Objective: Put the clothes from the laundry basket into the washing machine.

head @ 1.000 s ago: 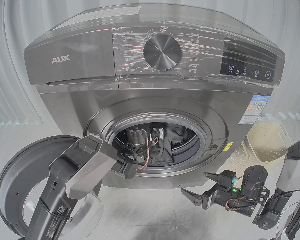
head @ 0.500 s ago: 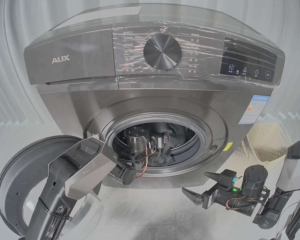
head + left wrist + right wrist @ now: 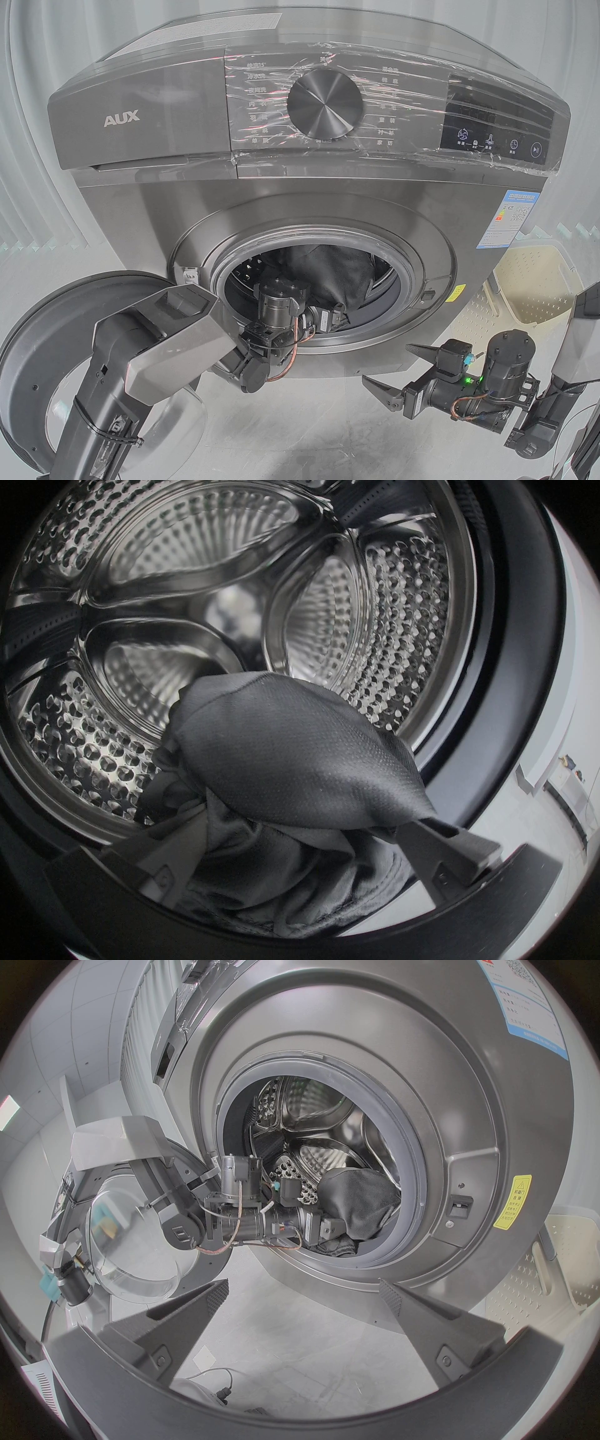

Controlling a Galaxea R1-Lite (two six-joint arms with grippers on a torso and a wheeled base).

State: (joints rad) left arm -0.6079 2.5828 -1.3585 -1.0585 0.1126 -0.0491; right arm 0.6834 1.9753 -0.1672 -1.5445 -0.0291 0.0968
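left pincer (image 3: 306,849) gapes around dark clothes (image 3: 294,755) in the drum (image 3: 400,605); right pincer (image 3: 387,364) gapes outside.

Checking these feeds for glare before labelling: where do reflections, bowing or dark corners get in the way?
Head view: film glints around the dial; the washer looks bowed. Left wrist view: drum steel shines behind the dark garment; corners black. Right wrist view: black corners, door glass shows reflections.
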